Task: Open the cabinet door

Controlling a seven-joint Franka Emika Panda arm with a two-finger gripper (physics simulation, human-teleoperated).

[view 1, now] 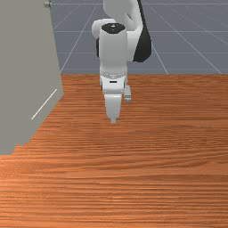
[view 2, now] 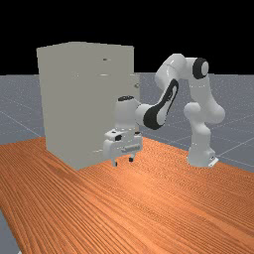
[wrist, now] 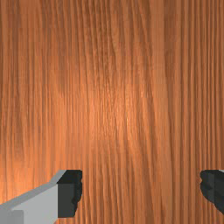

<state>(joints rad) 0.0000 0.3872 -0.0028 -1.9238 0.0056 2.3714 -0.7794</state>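
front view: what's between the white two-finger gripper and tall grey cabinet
In the front view, orange-brown wooden tabletop lies between the gripper and cabinet.

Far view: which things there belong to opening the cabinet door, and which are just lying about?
For the job:
- cabinet, standing on the table
- arm
- gripper, open, over the table

Just there:
- wooden table, only the support
- grey floor beyond it

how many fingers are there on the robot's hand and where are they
2. One finger is toward the far view's left, the other finger toward its right. They stand apart, pointing down above the table.
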